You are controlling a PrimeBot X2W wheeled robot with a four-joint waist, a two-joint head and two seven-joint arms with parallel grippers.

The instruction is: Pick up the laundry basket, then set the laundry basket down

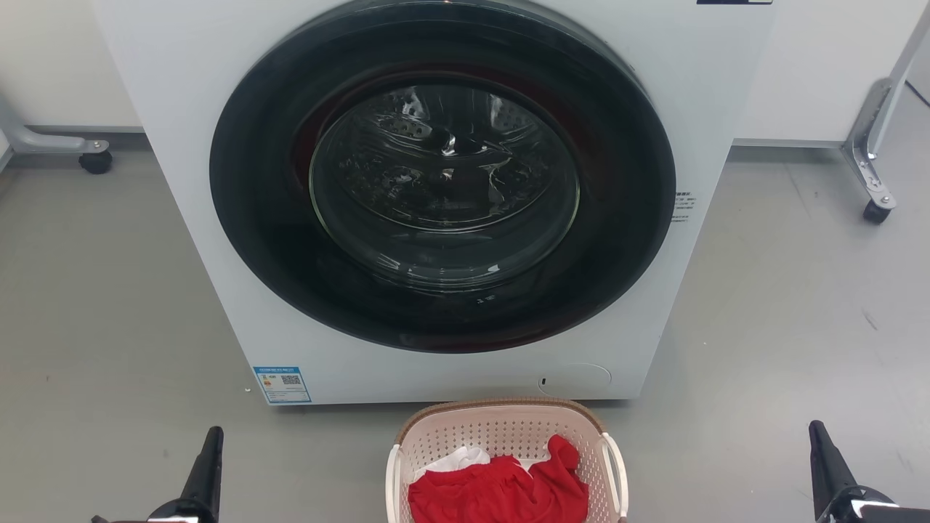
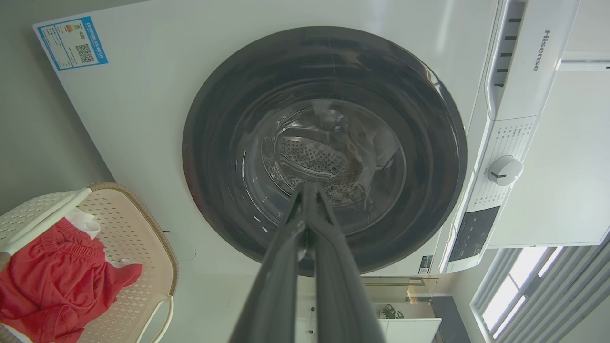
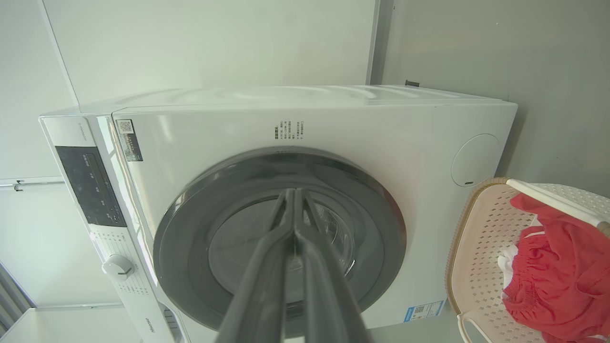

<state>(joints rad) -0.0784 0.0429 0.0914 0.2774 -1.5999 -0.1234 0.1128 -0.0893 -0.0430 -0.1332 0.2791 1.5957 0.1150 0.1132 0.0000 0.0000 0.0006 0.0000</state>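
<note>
The one word I can read is the brand Hisense (image 2: 541, 50), in grey on the washer's (image 2: 143, 119) drawer panel, above and left of the door (image 2: 324, 152). Below the door to the left, I see a blue-edged label (image 1: 282, 383) with a QR code, its print too small for me. Just right of the door sit a few lines of small print (image 1: 683, 205), unreadable. Another QR sticker (image 3: 128, 139) stands above the door to the right.
</note>
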